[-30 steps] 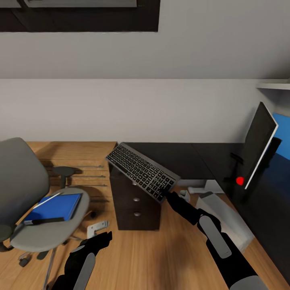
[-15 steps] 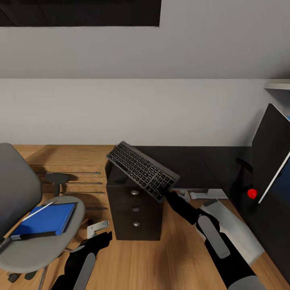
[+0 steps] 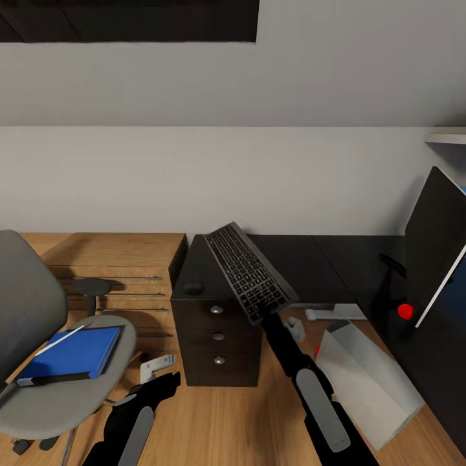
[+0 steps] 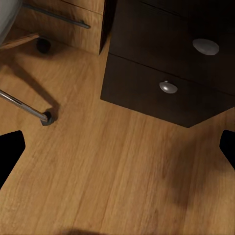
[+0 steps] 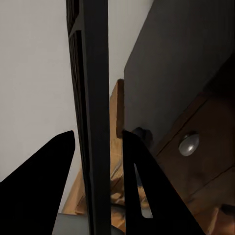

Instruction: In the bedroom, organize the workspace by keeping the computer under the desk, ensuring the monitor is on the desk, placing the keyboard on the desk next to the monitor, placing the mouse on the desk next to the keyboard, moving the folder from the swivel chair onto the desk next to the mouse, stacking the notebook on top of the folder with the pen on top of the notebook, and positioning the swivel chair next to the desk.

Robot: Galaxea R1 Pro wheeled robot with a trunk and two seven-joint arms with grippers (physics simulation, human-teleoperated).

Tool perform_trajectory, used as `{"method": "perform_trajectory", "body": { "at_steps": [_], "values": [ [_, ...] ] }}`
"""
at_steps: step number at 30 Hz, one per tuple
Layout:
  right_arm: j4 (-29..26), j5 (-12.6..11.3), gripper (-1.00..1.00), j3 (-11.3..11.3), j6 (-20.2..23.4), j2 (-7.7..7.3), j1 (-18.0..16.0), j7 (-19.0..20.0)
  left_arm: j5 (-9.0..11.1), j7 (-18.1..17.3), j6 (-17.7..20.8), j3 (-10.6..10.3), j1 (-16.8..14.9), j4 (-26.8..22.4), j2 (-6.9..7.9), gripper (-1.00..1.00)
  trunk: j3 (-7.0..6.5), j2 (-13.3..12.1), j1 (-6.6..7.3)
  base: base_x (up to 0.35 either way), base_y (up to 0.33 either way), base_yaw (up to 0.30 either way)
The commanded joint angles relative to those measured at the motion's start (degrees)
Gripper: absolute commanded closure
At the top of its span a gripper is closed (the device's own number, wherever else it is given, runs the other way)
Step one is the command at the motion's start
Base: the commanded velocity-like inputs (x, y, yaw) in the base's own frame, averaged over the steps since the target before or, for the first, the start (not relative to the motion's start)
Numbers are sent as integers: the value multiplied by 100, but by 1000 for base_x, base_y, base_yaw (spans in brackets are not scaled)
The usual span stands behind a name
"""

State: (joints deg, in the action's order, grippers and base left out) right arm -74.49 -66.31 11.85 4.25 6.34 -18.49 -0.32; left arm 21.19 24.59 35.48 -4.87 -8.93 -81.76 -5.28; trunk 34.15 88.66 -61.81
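Observation:
My right gripper is shut on the near end of the keyboard, which hangs tilted over the desk above its drawer unit. In the right wrist view the keyboard stands edge-on between the gripper fingers. A small dark mouse lies at the desk's corner. The monitor stands at the right. The grey computer sits on the floor by the desk. The blue folder lies on the swivel chair seat with the dark notebook along its near edge. My left gripper hangs open above the floor.
A low light-wood shelving counter runs behind the chair. A small white bracket lies on the floor near the chair's base. A red round thing sits by the monitor. A white shelf juts out at the upper right.
The right arm has swung left and turned the keyboard so that it points away along the desk's end. The view shifted forward a second ago, then held. The left gripper stayed put.

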Motion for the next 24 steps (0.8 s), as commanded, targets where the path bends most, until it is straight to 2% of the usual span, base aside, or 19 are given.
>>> {"method": "perform_trajectory", "body": {
  "at_steps": [1, 5, 8, 9, 10, 12, 18, 21, 24],
  "values": [
    [-6, -55, 100, -1, -3, 10, 4, -24, 60, 55, 12, -6, -4, -7, 1, -100, 6, 3, 0, 0, 0, 0],
    [12, -150, 100, 4, -111, 46, 25, -73, 60, 55, 12, -11, -4, -7, 1, -100, 6, 3, 0, 0, 0, 0],
    [9, -477, 100, 10, -128, 54, 27, -56, 60, 55, 12, -11, -4, -7, 1, -100, 6, 3, 0, 0, 0, 0],
    [8, -708, 100, 10, -132, 53, 26, -50, 60, 55, 12, -12, -4, -7, 1, -100, 6, 3, 0, 0, 0, 0],
    [7, -827, 100, 9, -135, 53, 27, -46, 60, 55, 12, -13, -4, -7, 1, -100, 6, 3, 0, 0, 0, 0],
    [11, -1365, 100, 3, -148, 45, 28, -7, 60, 55, 12, -13, -4, -7, 1, -100, 6, 3, 0, 0, 0, 0],
    [14, -1532, 100, -2, -155, 45, 28, -5, 60, 55, 6, -14, -4, -28, 1, -100, 6, 3, 0, 0, 0, 0],
    [14, -1530, 100, -4, -160, 47, 25, -28, 60, 55, 2, -14, 11, -252, 1, -100, 6, 3, 0, 0, 0, 0],
    [18, -1511, 100, -3, -168, 44, 25, -44, 60, 55, 4, -14, 206, -582, 1, -100, 6, 3, 0, 0, 0, 0]
  ]
}}
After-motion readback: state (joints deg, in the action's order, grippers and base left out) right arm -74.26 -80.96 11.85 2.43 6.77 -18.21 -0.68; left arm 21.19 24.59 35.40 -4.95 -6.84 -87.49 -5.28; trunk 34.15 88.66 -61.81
